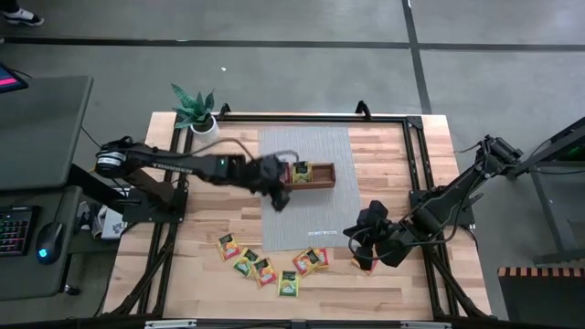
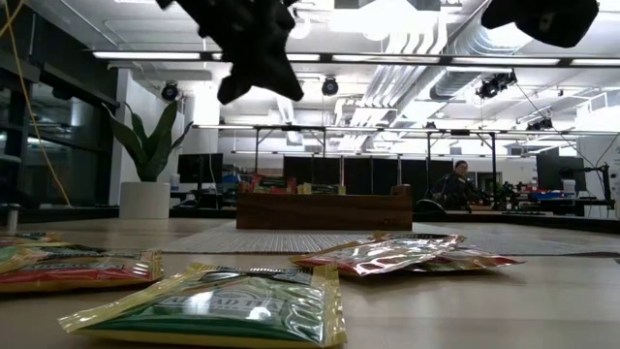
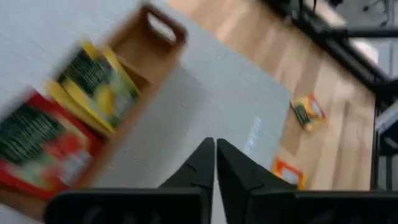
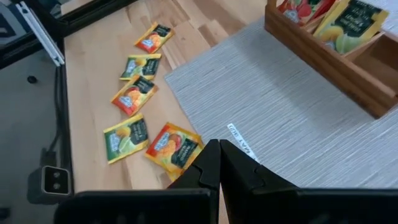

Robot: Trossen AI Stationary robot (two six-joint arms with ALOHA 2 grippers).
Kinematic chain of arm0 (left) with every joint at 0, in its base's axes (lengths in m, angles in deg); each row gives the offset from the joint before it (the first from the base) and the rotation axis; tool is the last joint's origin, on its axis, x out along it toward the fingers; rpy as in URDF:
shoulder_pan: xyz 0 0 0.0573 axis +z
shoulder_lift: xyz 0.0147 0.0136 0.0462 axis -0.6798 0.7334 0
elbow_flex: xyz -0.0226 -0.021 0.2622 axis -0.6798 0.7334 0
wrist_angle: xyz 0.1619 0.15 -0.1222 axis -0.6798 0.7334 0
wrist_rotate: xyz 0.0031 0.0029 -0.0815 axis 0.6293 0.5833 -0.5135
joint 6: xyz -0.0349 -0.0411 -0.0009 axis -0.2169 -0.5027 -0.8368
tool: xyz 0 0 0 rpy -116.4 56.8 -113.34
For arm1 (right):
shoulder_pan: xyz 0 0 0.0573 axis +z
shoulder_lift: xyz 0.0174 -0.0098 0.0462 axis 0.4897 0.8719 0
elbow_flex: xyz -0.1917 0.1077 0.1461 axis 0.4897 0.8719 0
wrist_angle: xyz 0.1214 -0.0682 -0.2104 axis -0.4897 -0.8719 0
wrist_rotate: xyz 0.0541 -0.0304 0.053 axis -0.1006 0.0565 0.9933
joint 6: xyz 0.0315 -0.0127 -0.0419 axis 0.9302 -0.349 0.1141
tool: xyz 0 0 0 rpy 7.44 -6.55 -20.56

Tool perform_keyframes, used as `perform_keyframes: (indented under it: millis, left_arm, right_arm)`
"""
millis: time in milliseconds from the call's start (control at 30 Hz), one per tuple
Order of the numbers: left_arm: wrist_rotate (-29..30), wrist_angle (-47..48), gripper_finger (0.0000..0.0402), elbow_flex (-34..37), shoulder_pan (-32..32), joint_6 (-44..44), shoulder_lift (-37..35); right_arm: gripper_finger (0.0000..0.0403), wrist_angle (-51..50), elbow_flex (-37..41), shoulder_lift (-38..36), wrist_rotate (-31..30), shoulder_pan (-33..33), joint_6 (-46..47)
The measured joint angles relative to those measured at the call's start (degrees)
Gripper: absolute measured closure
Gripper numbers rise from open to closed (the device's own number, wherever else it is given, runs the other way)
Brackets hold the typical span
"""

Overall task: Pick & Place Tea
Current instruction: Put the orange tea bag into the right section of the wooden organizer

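Several tea packets, red, yellow and green, lie flat on the wooden table near its front edge. More tea packets stand in the brown wooden tray, which rests on a grey mat. My left gripper hangs shut above the mat, just left of and nearer than the tray, with nothing between its fingers. My right gripper is shut and empty above the mat's near right corner, next to the loose packets.
A potted plant stands at the table's far left corner. A black metal frame runs along the table's sides. In the low view, one green packet lies closest to the near edge. Bare mat lies between the tray and the packets.
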Motion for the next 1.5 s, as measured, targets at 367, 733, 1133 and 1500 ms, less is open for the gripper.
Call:
perform_keyframes:
  millis: [367,733,1133,1500]
  left_arm:
    - [6.6,-10.7,0.0401,-0.1,-17.7,-19.4,6.5]
    - [5.6,-20.1,0.0401,0.0,-23.1,-43.0,18.7]
    - [1.4,-21.8,0.0401,0.1,-23.2,-44.7,23.5]
    - [2.4,-18.5,0.0401,0.1,-23.5,-39.1,23.6]
  right_arm:
    - [0.0402,4.5,0.0,3.0,9.2,-2.7,0.9]
    - [0.0402,5.6,0.0,3.8,23.4,-8.2,-4.7]
    - [0.0402,5.9,0.0,5.2,19.5,-12.4,-1.9]
    - [0.0402,8.8,0.0,13.2,21.5,-13.5,1.1]
